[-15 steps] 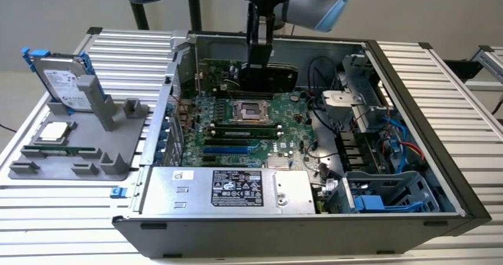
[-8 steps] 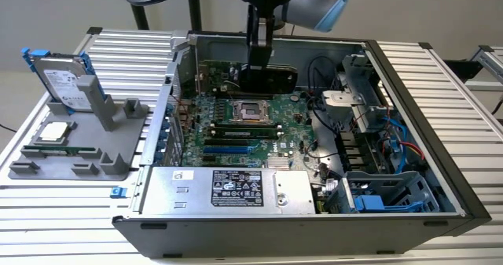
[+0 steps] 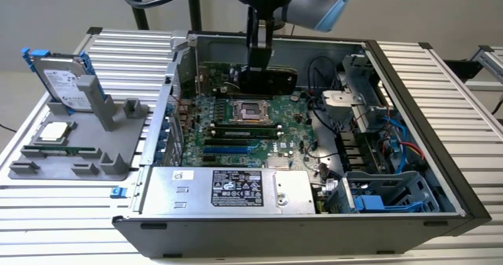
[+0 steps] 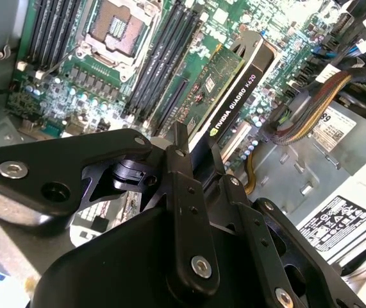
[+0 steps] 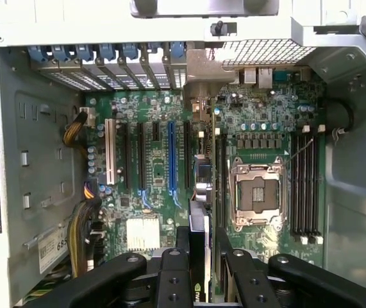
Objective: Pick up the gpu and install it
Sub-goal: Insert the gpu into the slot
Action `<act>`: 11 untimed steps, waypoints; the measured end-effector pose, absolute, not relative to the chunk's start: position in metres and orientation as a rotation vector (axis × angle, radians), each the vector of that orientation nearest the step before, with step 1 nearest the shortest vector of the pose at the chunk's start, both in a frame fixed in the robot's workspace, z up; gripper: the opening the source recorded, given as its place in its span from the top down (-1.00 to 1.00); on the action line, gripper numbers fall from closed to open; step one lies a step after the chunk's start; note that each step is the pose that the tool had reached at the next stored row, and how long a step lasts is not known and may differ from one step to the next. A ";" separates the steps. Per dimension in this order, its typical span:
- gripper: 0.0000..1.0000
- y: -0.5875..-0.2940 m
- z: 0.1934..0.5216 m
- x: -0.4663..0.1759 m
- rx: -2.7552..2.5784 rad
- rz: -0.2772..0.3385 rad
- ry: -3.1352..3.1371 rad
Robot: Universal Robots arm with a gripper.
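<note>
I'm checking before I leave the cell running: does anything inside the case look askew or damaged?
Nothing looks damaged or spilled. The gpu hangs edge-down in the gripper above the motherboard, not seated in a slot. The processor socket looks empty. Nothing else stands out.

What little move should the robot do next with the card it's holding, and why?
Probably ease it straight down, slowly. The pincer grips the gpu edge-down over the motherboard, close to its long slots, and the card does not look seated yet.
</note>
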State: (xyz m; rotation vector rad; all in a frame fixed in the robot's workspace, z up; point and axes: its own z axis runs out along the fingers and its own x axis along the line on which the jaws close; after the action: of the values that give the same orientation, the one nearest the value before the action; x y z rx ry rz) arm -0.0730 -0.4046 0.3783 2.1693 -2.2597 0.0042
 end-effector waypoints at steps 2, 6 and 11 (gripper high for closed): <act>1.00 -0.405 0.377 -0.073 2.169 0.005 -2.259; 1.00 -0.405 0.376 -0.073 2.168 0.006 -2.259; 1.00 -0.405 0.373 -0.073 2.167 0.008 -2.259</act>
State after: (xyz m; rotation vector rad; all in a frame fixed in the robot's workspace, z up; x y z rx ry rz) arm -0.0730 -0.4046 0.3729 2.1666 -2.2590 0.0079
